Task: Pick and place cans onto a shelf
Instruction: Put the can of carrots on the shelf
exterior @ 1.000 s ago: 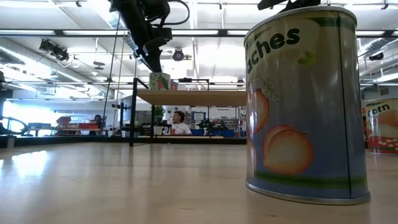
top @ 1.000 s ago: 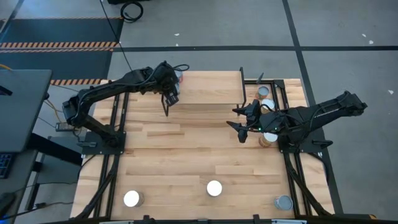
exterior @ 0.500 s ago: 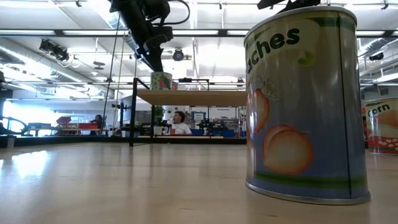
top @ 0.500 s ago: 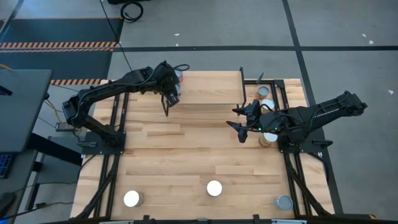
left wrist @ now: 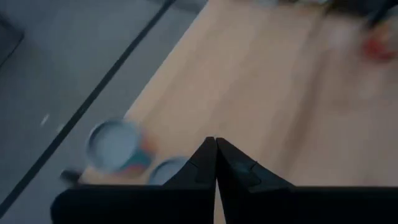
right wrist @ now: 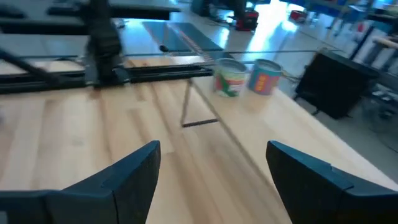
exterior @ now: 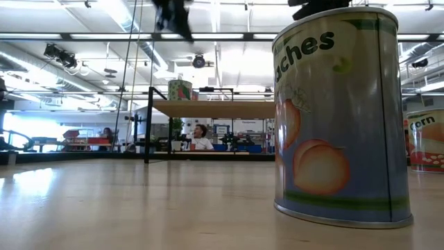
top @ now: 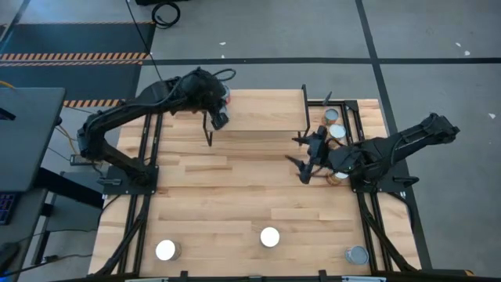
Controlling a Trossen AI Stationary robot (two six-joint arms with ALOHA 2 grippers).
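Light wood forms the top of the shelf (top: 256,111), which stands at the far edge of the table (top: 235,196) between the two arms. Two cans stand upright at the shelf's left end; the low view shows them (exterior: 180,90) on the plank (exterior: 215,107).

The left gripper (top: 220,118) hangs above the shelf just beside those cans, fingers pressed together and holding nothing. The left wrist view confirms the closed fingertips (left wrist: 216,163) and shows two lids below them.

The right gripper (top: 307,160) sits over the table off the shelf's right end, jaws spread apart and empty, as the right wrist view (right wrist: 211,168) shows. A cluster of cans (top: 335,133) stands just behind it at the right edge, upright, long axes vertical. Three more cans (top: 165,250), (top: 269,236), (top: 357,254) stand along the near edge, well apart from both arms.

Judgement: the right arm is nearer the next supply. The cluster lies behind its fingers, on the side away from where they point, so the gripper needs to turn or pull back before closing across a can's side.

The low view alone shows a peach-labelled can (exterior: 340,114) close to the camera. The high view alone shows how the cans lie on the table.
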